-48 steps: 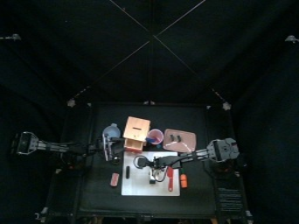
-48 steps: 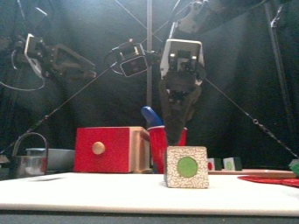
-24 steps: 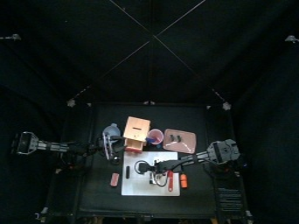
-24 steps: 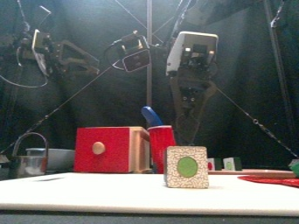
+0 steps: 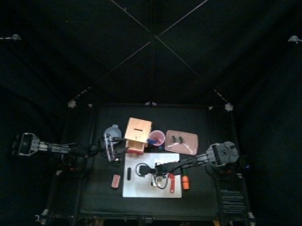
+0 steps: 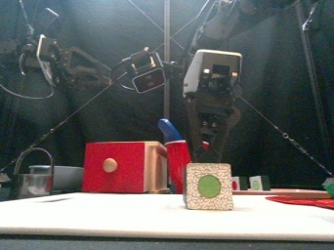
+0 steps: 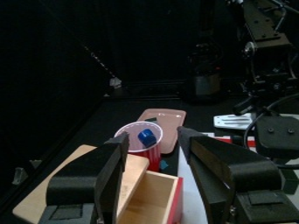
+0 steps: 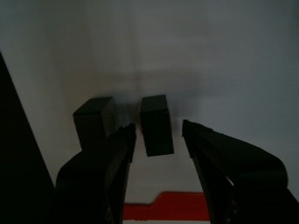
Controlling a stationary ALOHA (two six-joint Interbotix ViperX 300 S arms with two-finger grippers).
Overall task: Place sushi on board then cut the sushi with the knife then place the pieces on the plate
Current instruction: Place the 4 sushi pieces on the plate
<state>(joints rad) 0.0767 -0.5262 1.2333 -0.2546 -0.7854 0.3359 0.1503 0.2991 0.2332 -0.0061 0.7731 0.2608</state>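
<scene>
Your right fingers (image 5: 154, 171) hang open over the board (image 6: 92, 209), holding nothing. In the wrist view they straddle one of two dark sushi pieces: one (image 8: 156, 125) in line with the gap, the other (image 8: 93, 122) just beside it, both standing on the board. From the front only one piece shows, its green-centred face toward you, with the fingers above it and not touching it. The blue knife (image 6: 169, 130) stands in the red cup (image 6: 182, 162) beside the box (image 6: 124, 166). The tray (image 5: 181, 139) lies behind the board, near the cup. Your left fingers (image 5: 115, 150) are wide apart and empty — near the box, on the bench's (image 5: 94, 192) left side.
</scene>
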